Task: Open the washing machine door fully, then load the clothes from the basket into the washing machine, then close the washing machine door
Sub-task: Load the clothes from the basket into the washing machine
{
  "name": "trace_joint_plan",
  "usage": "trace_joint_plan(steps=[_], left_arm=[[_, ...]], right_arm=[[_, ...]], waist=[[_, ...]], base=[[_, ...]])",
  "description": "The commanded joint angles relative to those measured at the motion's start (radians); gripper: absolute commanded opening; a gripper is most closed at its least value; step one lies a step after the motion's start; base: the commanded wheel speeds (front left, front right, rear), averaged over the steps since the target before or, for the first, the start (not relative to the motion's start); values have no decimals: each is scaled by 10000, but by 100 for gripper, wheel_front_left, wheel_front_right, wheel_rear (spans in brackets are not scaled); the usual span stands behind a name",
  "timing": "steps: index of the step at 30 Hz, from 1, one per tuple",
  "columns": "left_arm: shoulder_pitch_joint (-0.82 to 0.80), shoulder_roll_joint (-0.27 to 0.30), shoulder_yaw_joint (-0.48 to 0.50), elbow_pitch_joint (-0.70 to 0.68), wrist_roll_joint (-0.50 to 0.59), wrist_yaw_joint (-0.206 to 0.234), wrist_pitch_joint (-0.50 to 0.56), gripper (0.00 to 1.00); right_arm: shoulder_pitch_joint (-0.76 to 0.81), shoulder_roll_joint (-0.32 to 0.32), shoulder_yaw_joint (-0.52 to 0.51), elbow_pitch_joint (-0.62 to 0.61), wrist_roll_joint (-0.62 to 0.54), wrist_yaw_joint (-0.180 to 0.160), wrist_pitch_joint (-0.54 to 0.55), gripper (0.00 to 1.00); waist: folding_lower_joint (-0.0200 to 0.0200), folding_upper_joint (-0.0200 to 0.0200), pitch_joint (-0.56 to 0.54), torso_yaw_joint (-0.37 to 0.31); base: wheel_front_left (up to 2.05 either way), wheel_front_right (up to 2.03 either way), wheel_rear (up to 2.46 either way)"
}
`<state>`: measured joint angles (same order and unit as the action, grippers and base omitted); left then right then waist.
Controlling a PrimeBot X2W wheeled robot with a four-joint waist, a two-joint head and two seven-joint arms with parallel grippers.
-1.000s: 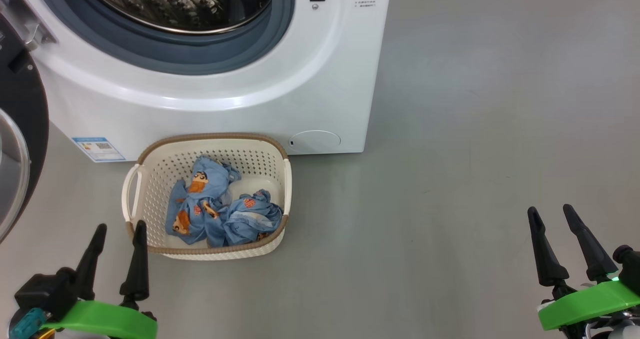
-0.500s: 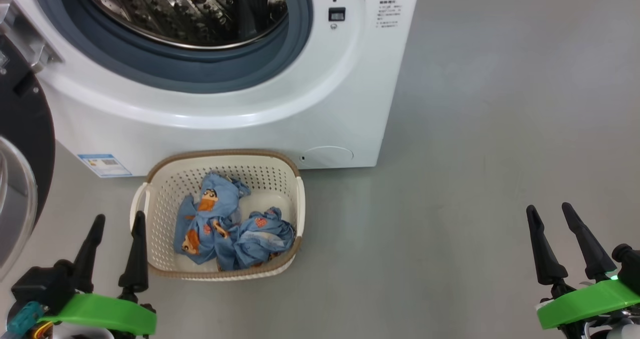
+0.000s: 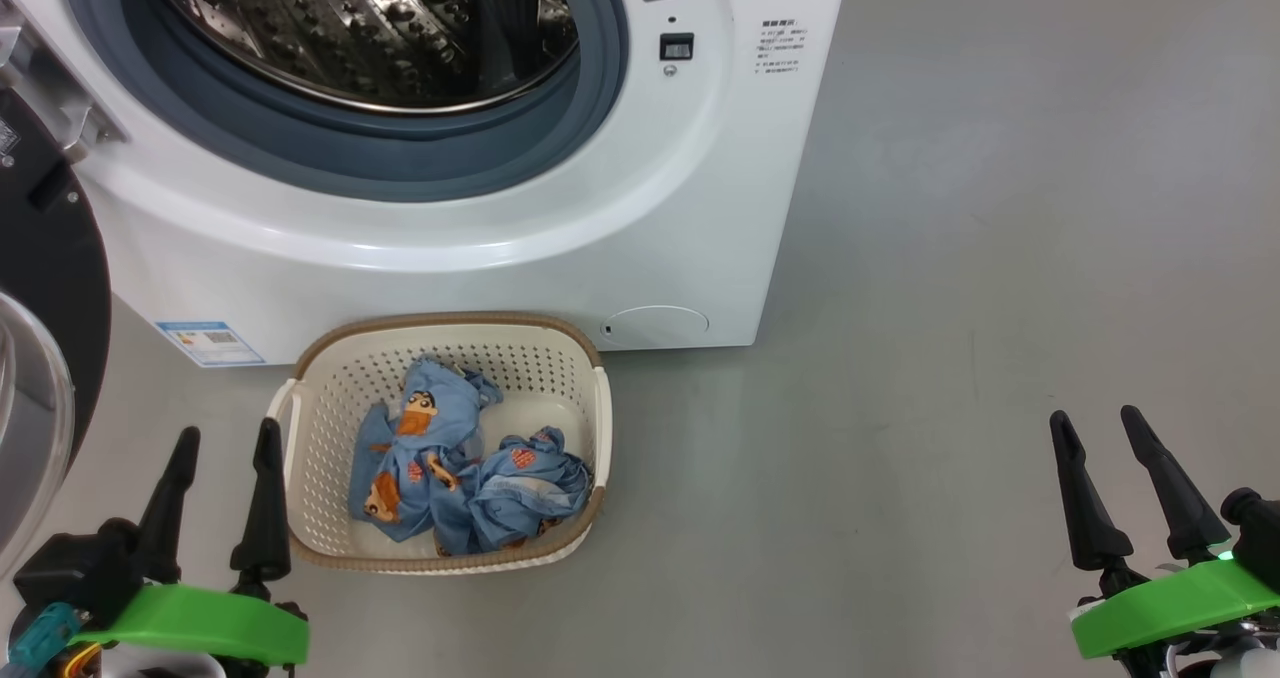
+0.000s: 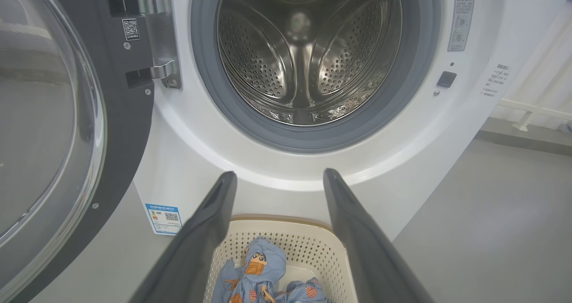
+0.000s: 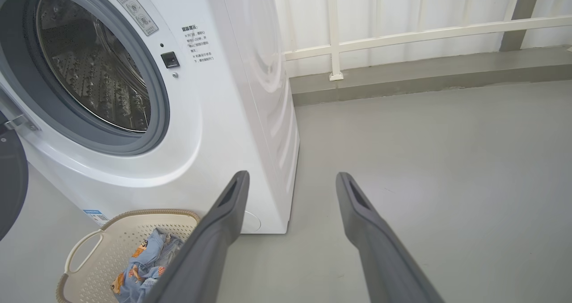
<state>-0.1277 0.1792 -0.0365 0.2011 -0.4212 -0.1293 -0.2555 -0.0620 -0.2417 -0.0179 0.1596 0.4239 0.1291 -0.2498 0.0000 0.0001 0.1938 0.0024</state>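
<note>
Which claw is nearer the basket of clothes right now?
Left. The left claw is open close beside the basket, at its near left corner. The right claw is open too, but stands far off to the basket's right.

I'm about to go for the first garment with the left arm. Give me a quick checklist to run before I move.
1. The washing machine door is swung clear of the opening: ok.
2. The washing machine is free to load, drum looks empty: ok.
3. The clothes lie in the basket: ok, bunched toward its near side.
4. The left claw is open and empty: ok.
5. The right claw is open, empty and well off to the side: ok.
6. The left claw is on the clothes: not ok, it sits by the basket's left rim.
</note>
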Motion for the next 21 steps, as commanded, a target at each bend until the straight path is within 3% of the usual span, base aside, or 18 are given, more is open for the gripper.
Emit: trace_joint_plan(steps=[1,13,21], left_arm=[[-306,250,345,-214,-8,-13,-63,100],[-212,134,232,-83,-12,-13,-63,100],[-299,-82,-131,823,-70,-13,-63,100]], right_arm=[[-168,-127,170,-230,-17,16,-120,100],[-201,-118,243,-263,9,16,-120,100],[-416,53,390,-315,5,16,-120,100]], waist=[[0,-1,-7,6],[0,-1,67,3],[0,-1,515,-164]], base=[[0,0,0],[0,0,0],[0,0,0]])
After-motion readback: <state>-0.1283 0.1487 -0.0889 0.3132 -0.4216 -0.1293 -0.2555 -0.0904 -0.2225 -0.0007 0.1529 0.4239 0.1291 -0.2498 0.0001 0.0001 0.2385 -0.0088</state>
